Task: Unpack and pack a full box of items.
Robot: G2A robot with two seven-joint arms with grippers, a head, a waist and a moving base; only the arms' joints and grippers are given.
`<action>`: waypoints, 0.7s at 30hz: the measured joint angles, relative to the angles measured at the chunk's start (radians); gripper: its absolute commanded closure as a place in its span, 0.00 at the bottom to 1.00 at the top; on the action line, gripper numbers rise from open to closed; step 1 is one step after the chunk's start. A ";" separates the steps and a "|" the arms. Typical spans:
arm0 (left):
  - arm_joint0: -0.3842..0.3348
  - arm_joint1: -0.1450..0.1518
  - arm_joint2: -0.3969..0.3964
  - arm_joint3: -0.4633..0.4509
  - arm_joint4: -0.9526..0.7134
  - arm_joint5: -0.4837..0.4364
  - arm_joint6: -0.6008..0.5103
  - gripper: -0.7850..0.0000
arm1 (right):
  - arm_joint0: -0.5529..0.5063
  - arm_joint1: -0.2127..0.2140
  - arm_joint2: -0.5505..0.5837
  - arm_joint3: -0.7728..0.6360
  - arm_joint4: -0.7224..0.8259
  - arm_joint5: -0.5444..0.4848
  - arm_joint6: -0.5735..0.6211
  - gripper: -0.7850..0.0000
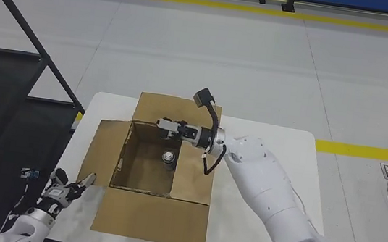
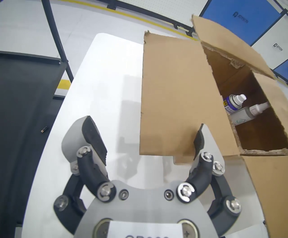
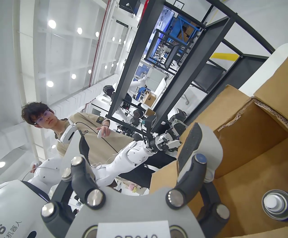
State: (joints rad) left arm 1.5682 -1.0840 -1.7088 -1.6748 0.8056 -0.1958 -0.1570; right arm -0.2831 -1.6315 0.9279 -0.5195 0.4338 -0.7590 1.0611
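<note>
Brown cardboard box [image 1: 153, 219] open, your right gripper [image 1: 162, 125] hangs spread, empty, at its far rim near a white-capped spray can [image 1: 167, 157]; closing seems underway: draw back, while your left gripper folds the left flap.

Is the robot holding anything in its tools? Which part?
Nothing. The left tool is open near a box flap; the right tool is open above the box.
</note>
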 measured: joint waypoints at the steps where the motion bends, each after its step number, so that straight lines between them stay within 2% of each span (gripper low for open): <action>1: -0.009 0.000 0.007 0.011 0.007 0.000 -0.009 0.00 | -0.010 0.008 0.007 -0.019 -0.004 0.000 0.000 0.00; 11: -0.036 0.000 0.043 0.049 0.055 -0.035 -0.057 0.00 | -0.099 0.067 0.062 -0.171 -0.037 0.002 0.002 0.00; 18: -0.062 -0.004 0.078 0.060 0.071 -0.040 -0.057 0.00 | -0.149 0.097 0.101 -0.242 -0.047 0.012 0.007 0.00; 21: -0.064 -0.008 0.076 0.057 0.049 -0.031 -0.020 0.00 | -0.165 0.105 0.114 -0.267 -0.057 0.025 -0.001 0.00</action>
State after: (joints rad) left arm 1.5037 -1.0918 -1.6323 -1.6177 0.8550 -0.2269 -0.1769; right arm -0.4480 -1.5261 1.0419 -0.7861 0.3769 -0.7341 1.0598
